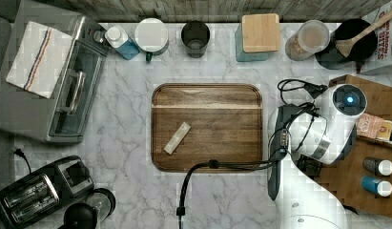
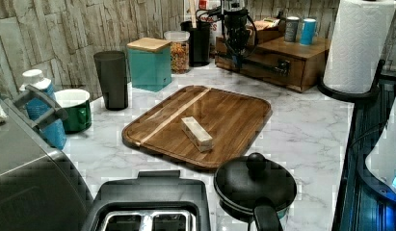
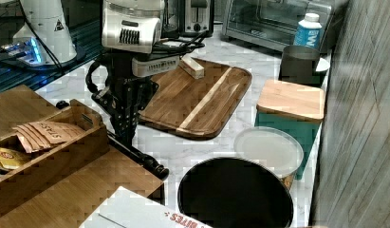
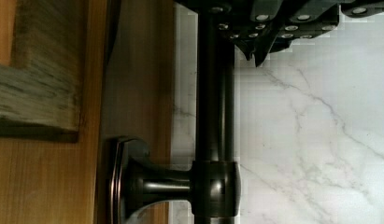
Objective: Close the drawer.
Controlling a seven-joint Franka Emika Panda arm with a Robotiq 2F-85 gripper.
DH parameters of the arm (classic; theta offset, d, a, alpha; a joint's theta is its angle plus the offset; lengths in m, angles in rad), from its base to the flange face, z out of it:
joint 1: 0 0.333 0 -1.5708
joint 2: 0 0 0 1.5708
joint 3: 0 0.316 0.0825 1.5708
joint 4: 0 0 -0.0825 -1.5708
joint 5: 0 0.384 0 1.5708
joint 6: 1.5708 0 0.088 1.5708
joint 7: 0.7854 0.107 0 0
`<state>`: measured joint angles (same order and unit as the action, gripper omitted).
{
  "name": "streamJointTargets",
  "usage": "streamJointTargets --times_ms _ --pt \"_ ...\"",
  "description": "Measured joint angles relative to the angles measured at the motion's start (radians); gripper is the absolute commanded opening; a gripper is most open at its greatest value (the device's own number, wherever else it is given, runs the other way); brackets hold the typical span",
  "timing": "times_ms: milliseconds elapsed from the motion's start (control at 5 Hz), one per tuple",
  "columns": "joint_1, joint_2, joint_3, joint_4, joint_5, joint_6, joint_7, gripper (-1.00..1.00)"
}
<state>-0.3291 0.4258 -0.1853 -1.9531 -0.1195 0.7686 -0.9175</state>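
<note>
The drawer's wooden front (image 4: 138, 93) sits just under the cabinet top (image 4: 40, 70), and its inside is hidden. A dark metal bar handle (image 4: 215, 116) runs along the front. My gripper (image 4: 256, 53) hangs on the marble side of that bar with its fingertips together, holding nothing. In the left view the gripper (image 2: 236, 54) points down in front of the cabinet (image 2: 287, 60), close to the handle (image 2: 265, 67). In the right view the gripper (image 3: 124, 130) stands just above the handle (image 3: 138, 156).
A dark wooden board (image 1: 207, 126) with a pale block (image 1: 177, 138) lies mid-counter. The arm (image 1: 322, 133) and its cable (image 1: 193, 176) are beside it. A box of packets (image 3: 45, 142) and cups (image 1: 378, 176) rest on the cabinet. Jars line the back wall, and a paper towel roll (image 2: 357, 45) stands nearby.
</note>
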Motion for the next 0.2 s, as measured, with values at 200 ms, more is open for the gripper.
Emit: streamJointTargets --times_ms 200 --pt "0.0 0.0 0.0 0.0 0.001 0.0 0.0 -1.0"
